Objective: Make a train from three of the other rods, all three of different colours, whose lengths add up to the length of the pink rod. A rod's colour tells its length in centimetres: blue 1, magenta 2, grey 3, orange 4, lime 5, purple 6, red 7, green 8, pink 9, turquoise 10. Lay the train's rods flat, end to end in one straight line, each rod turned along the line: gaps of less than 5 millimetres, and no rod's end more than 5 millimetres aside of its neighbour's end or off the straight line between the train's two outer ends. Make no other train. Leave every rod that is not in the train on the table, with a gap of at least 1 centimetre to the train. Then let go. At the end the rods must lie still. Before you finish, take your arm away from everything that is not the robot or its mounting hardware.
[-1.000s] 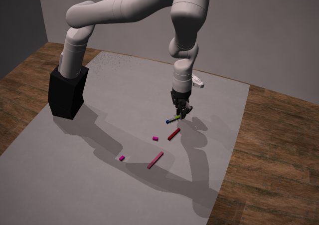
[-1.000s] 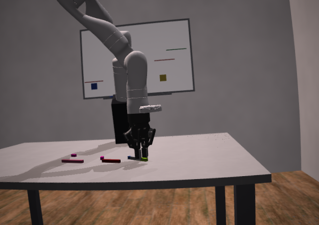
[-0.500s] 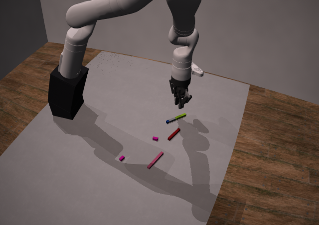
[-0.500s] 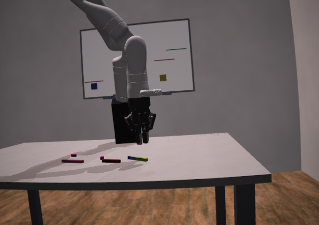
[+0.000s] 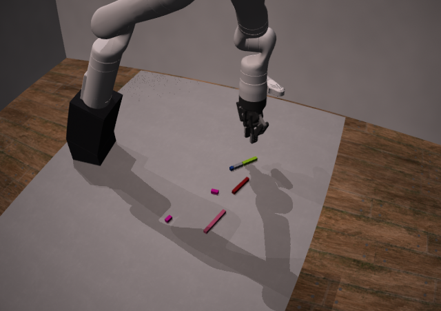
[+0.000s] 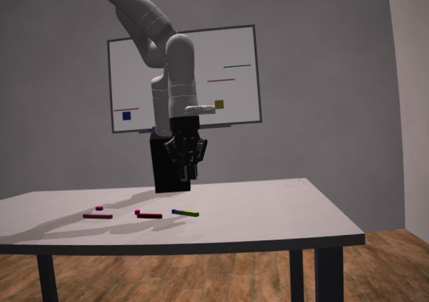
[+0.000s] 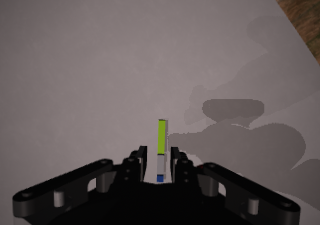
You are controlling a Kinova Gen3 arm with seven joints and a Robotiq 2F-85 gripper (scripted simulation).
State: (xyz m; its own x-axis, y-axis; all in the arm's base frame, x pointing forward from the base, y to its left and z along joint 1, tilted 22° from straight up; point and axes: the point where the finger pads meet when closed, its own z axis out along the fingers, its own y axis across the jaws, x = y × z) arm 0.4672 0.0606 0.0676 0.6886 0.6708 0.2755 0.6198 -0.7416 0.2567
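A blue rod (image 5: pixel 231 167), a grey rod (image 5: pixel 237 165) and a lime rod (image 5: pixel 249 160) lie flat, end to end in one line on the table. My gripper (image 5: pixel 254 136) hangs above the lime end, clear of the rods, with its fingers a little apart and nothing between them. In the wrist view the lime rod (image 7: pixel 162 136), the grey rod (image 7: pixel 160 164) and the blue rod (image 7: pixel 160 178) show far below between the fingertips. The pink rod (image 5: pixel 214 221) lies nearer the front. In the exterior view the gripper (image 6: pixel 188 177) is well above the lime rod (image 6: pixel 190 213).
A red rod (image 5: pixel 240 185) lies just in front of the line, apart from it. One magenta rod (image 5: pixel 214 191) lies left of the red rod, another magenta rod (image 5: pixel 168 218) left of the pink rod. The arm's black base (image 5: pixel 93 129) stands at the back left.
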